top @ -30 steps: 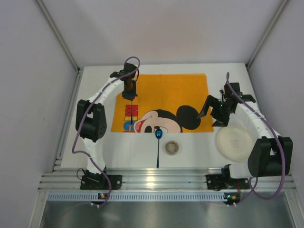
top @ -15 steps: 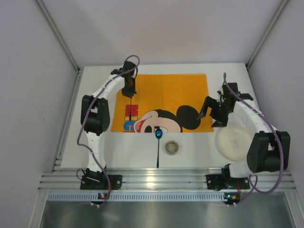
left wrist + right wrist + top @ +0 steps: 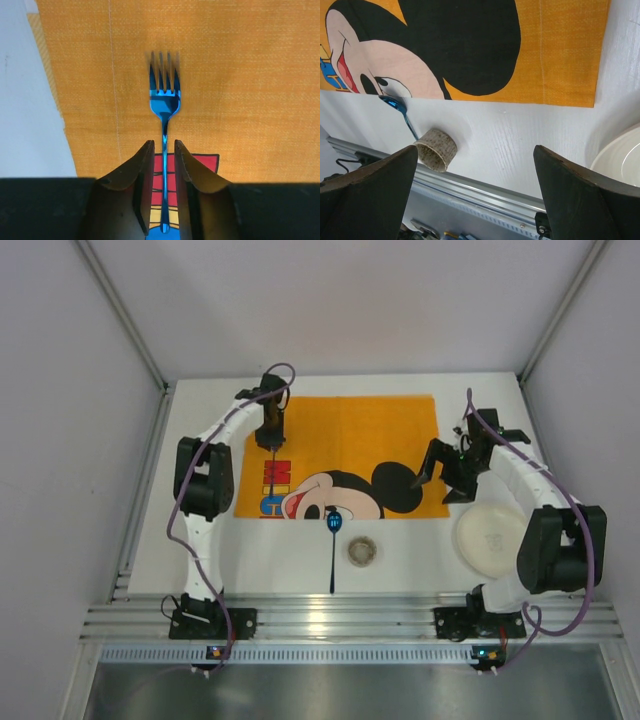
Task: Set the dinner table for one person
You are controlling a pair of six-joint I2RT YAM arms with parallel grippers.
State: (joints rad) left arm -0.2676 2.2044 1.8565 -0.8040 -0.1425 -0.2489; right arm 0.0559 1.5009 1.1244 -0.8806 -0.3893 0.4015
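Over the orange mat point(image 3: 345, 430), the left tool point(image 3: 163, 146) is releasing the thin handle of a blue fork point(image 3: 164, 97), its prongs pointing away. The right tool point(image 3: 476, 152) is hanging wide open near the white plate point(image 3: 492, 538). The white worktop point(image 3: 270, 555) is lying under both arms, carrying the mat, a blue spoon point(image 3: 332, 552), a small cup point(image 3: 362, 551) and the plate.

Placemat point(image 3: 350, 435) on table point(image 3: 280, 560), fork point(image 3: 164, 100) over its left side, spoon point(image 3: 333, 540) at near edge, cup point(image 3: 362, 551) then plate point(image 3: 492, 538) rightward
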